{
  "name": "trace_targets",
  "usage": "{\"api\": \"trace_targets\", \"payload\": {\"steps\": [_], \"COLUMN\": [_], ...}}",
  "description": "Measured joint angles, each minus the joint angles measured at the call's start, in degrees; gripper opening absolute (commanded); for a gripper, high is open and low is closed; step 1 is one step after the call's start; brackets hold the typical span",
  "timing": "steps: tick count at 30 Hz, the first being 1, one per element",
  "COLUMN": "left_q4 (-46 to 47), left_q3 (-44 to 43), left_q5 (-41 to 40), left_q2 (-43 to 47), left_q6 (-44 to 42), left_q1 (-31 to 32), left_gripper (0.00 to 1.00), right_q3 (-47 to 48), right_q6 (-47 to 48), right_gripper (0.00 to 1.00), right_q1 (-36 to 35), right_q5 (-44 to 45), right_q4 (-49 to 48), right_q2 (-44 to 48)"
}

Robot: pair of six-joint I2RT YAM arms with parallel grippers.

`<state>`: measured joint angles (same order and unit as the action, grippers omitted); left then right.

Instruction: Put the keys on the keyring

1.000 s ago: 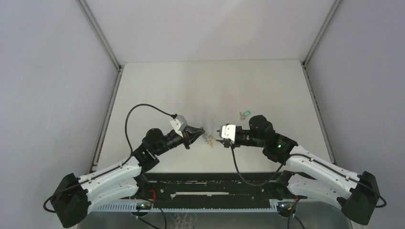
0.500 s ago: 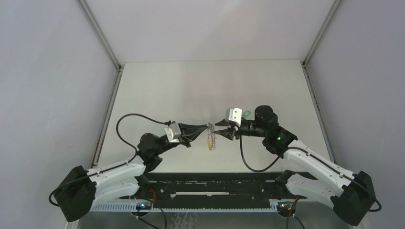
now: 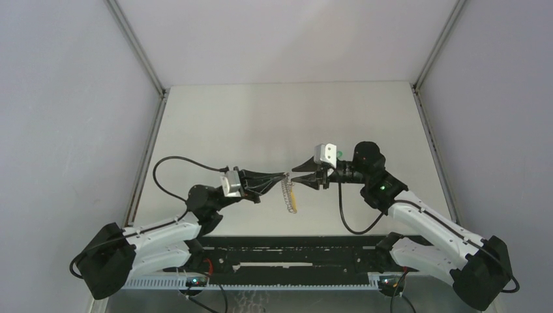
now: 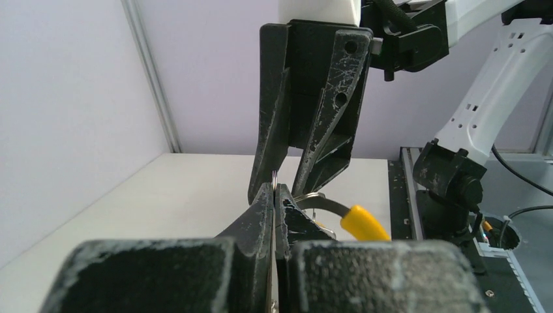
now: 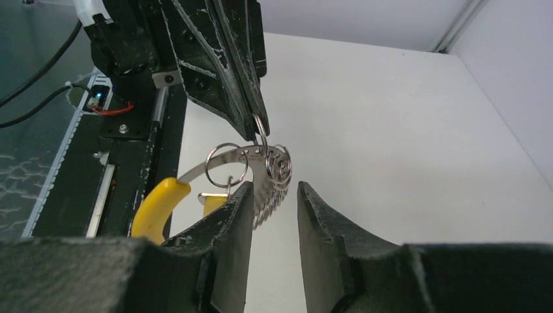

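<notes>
Top external view first: both arms meet tip to tip above the near middle of the pale white table [image 3: 261, 117], and nothing they're handling touches its surface. The left gripper [image 3: 284, 176] has its fingers pressed tight together, pinching the top of the thin grey metal keyring with the beaded-looking rim [image 3: 285, 191]. The keyring dangles straight down from those tips. A tiny metal key with a yellow plastic head [image 3: 294, 201] hangs on it, right alongside.

The right gripper [image 3: 295, 176] faces the left one with its jaws spread. From the right wrist view, the ring bundle sits in the gap just past its black fingers [image 5: 228, 222]. One finger looks super close to the beaded rim, but I honestly can't tell if it's touching.

From the left wrist view, the yellow head pokes out to the right of the closed tips.

There's also a speck of green, probably the green-headed key [image 3: 340, 154], on the table, mostly hidden behind the right wrist.
</notes>
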<state>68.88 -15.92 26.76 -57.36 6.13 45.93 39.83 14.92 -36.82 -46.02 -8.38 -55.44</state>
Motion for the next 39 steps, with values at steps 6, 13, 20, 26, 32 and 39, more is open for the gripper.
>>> {"api": "trace_targets", "payload": {"steps": [6,13,20,26,32,39], "left_q4": [0.52,1.14,3.67,5.25,6.43,6.84], "left_q3": [0.00,0.00,0.00,0.00,0.00,0.00], "left_q5": [0.87,0.96,2.23,3.50,3.89,3.87], "left_q2": [-0.50,-1.55,-2.95,-4.17,-4.17,-4.17], "left_q6": [0.81,1.03,2.86,4.42,5.33,5.35], "left_q1": [0.00,-0.20,-0.22,-0.22,-0.28,-0.37], "left_gripper": [0.00,0.00,0.00,0.00,0.00,0.12], "right_q3": [0.00,0.00,0.00,0.00,1.22,3.26], "right_q6": [-1.66,-2.82,-4.09,-4.66,-4.52,-3.72], "right_gripper": [0.29,0.28,0.25,0.20,0.05,0.00], "right_q1": [0.33,1.14,1.18,1.18,1.09,1.03], "right_q5": [-1.88,-3.61,-5.62,-6.47,-8.24,-9.53], "right_q4": [-1.73,-3.13,-5.25,-6.08,-5.70,-1.68], "right_q2": [0.26,0.74,0.26,-0.39,-1.64,-1.99]}}
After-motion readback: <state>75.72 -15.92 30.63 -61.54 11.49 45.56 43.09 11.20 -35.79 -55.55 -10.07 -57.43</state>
